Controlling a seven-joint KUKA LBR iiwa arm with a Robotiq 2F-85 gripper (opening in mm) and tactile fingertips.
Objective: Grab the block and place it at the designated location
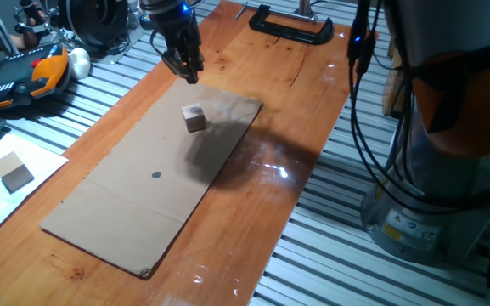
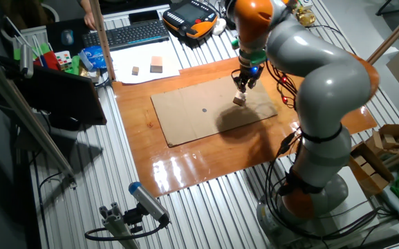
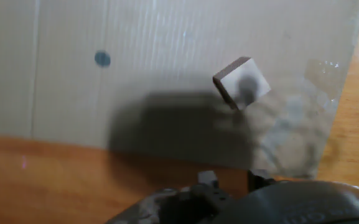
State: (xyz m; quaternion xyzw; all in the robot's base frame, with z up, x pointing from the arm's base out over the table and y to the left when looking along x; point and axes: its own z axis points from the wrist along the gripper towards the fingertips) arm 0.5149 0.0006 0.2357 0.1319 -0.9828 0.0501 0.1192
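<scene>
1. The gripper (image 1: 189, 70) hangs in the air above the far end of the cardboard sheet (image 1: 126, 212), clear of everything, with nothing between its fingers.
2. Are the jaws apart or together? Partly apart, though the fingertips look close to each other in one fixed view, and the hand view shows only a blurred sliver of them at the bottom edge.
3. The block (image 1: 194, 118) sits on the cardboard near that far end, turned at an angle to the sheet's edges, pale top face up.
4. In the hand view the block (image 3: 241, 83) lies up and to the right of centre, so the hand does not look lined up over it yet.
5. The designated location (image 1: 156, 176), that small dark dot, lies further along the sheet, well apart from the block, with bare cardboard between.
6. Step in hand, as I read it: the approach for the grab.
7. To do it well: centre over the block first, turn the wrist so the fingers meet two flat opposite sides rather than corners, make sure the jaws are wide enough, then come straight down.
8. Risk to watch: a fingertip landing on the top face or nudging a corner would skid the block across the smooth sheet.
</scene>
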